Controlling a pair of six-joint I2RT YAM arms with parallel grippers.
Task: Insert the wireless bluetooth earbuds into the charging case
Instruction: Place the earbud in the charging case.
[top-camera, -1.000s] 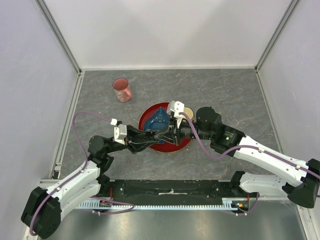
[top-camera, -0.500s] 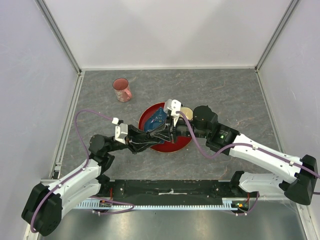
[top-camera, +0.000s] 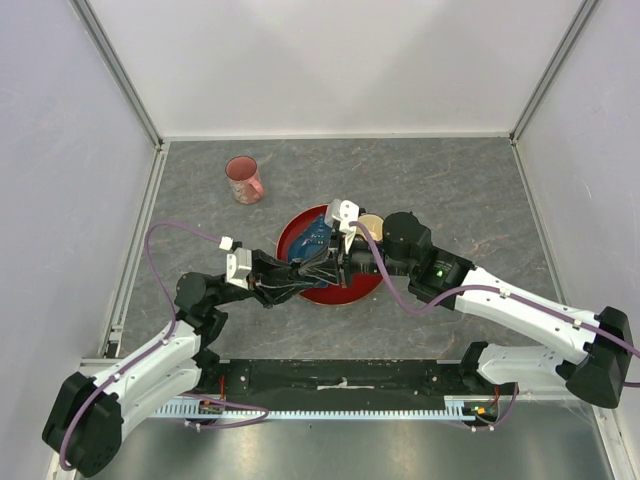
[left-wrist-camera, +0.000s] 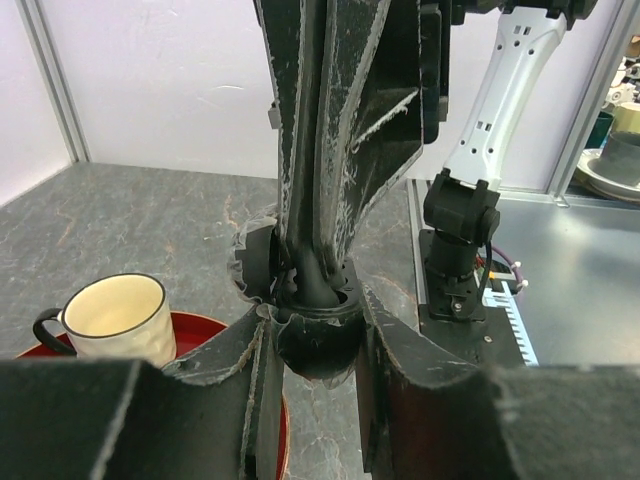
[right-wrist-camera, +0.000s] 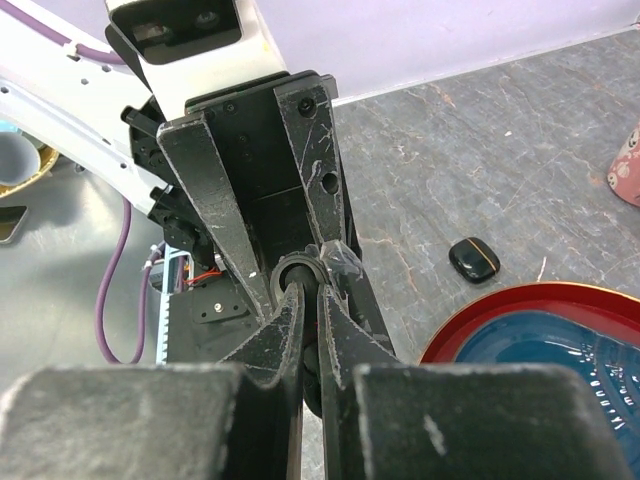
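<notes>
The left claw (left-wrist-camera: 316, 348) clamps the black case (left-wrist-camera: 318, 340) over the tray (top-camera: 350, 296). The right claw (right-wrist-camera: 308, 300) is pinched together, tips at the case's mouth. Any earbud there is hidden. An earbud is probably light, hard and slick: pinch its body.

grey marbled table (top-camera: 450, 180), seen from where the left gripper (top-camera: 310, 278) and right gripper (top-camera: 338, 262) meet
a round red plate (top-camera: 283, 240) rests on the table directly beneath the two grippers. a pink cup (top-camera: 244, 180) sits well apart, beyond them and off to the left. a small black oval case (right-wrist-camera: 473, 259) lies on the bare top just beside the plate's rim, to the right of the right gripper's fingers in its wrist view.
</notes>
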